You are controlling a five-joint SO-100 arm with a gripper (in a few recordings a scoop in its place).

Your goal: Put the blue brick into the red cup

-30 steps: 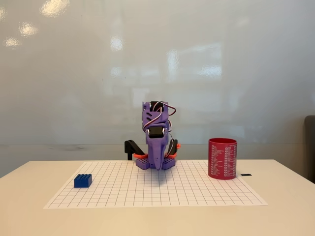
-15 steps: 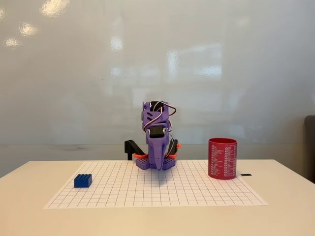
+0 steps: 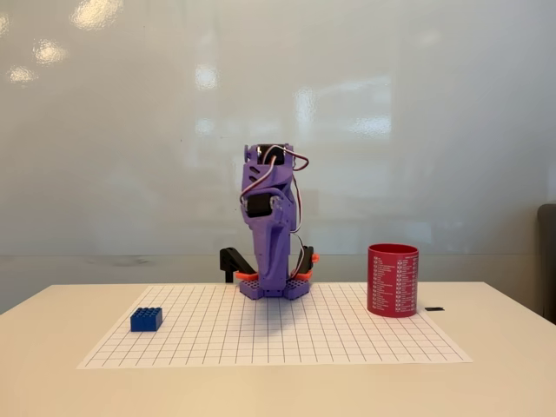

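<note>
— Brick first: where did it lie?

— The blue brick (image 3: pixel 146 319) sat studs-up on the grid mat (image 3: pixel 347 340), far to the left of the red cup (image 3: pixel 393 280) in the fixed view and a little nearer the camera than it. Nothing touched it. The cup stood upright at the mat's right side, mouth open and clear.

— And your claw?

— My claw (image 3: pixel 271 280) hung folded down against my base, well left of the cup and behind the brick. Whether the fingers were apart or together I could not tell; they faced away and blurred into my own body.

— So the job stood where?

— At the very start, I judged. The reach wanted care: swing left away from the cup, spread wide, come down straight over the brick's short sides and close squarely so it would not skid on the paper.
</note>
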